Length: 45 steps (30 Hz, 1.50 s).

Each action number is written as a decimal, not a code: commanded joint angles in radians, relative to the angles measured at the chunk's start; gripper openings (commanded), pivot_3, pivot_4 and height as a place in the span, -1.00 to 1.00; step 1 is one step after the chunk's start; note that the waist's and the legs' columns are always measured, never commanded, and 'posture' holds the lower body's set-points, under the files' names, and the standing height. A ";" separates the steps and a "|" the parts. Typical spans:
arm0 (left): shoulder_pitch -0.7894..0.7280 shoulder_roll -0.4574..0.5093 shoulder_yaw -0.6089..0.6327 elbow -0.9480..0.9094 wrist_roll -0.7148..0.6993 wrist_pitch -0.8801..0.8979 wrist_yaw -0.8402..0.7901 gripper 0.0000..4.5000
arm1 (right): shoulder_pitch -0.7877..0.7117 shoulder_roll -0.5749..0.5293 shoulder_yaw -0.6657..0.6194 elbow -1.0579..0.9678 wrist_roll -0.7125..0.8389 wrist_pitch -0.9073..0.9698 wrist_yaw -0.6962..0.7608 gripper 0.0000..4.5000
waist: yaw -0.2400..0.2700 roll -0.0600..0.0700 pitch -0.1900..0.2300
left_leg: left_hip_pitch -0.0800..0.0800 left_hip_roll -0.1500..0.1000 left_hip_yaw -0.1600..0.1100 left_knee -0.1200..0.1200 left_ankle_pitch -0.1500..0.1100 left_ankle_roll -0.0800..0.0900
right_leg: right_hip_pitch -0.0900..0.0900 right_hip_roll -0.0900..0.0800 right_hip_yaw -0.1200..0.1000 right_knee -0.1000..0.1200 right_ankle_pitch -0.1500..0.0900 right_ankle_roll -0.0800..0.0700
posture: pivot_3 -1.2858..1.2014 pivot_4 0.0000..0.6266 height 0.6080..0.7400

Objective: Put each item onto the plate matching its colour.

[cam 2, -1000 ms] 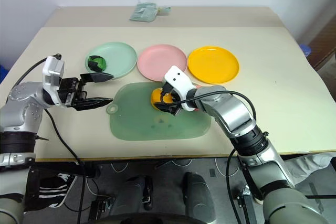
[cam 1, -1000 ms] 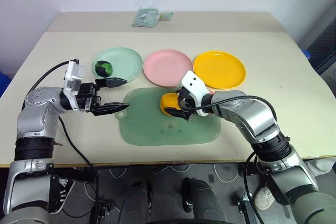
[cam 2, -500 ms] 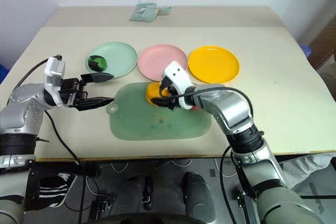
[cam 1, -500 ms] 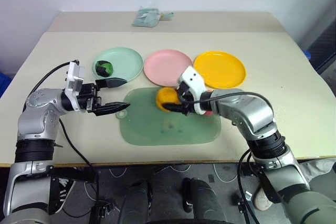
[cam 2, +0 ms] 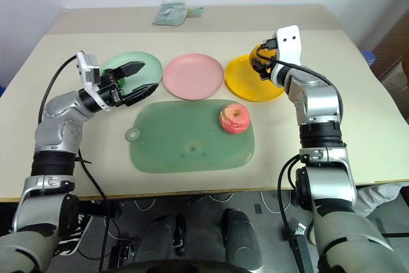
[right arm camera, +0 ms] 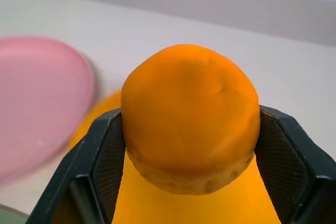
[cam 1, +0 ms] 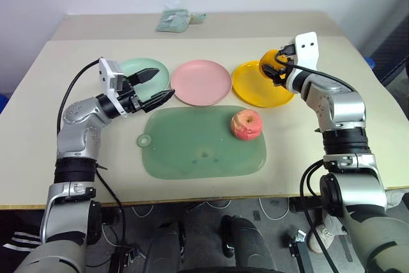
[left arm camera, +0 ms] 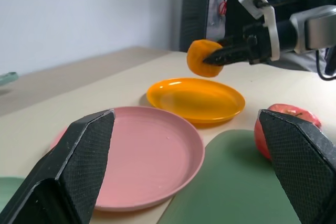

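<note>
right pincer (cam 1: pixel 276 67) pinching orange fruit (cam 1: pixel 269 65) | left pincer (cam 1: pixel 155 85) spread | apple (cam 1: pixel 246 124) on mat (cam 1: pixel 192 145)

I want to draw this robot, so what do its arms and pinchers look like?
Both arms are shiny silver-grey metal with rounded joints and black bands. Thin black cables loop along them. Each wrist carries a white block, and each end effector, left and right, has two pointy black fingers with a bumpy grid texture inside.

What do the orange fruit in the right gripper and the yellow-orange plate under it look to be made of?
The round orange toy fruit, clamped in the right gripper, looks like matte foam or soft plastic: dull skin, small pits near its base, no glare. The round yellow-orange plate looks like smooth, hard plastic: even colour, thin rim, soft sheen. Neither material is certain.
</note>
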 commanded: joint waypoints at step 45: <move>0.113 0.168 -0.031 -0.120 -0.084 0.047 -0.391 1.00 | 0.397 -0.280 0.187 -0.741 0.191 0.338 0.346 0.98 | 0.018 0.000 0.000 | 0.000 0.000 -0.001 0.003 0.000 0.000 | 0.001 -0.001 0.000 -0.002 -0.002 -0.004 | 0.03 -0.52 1.00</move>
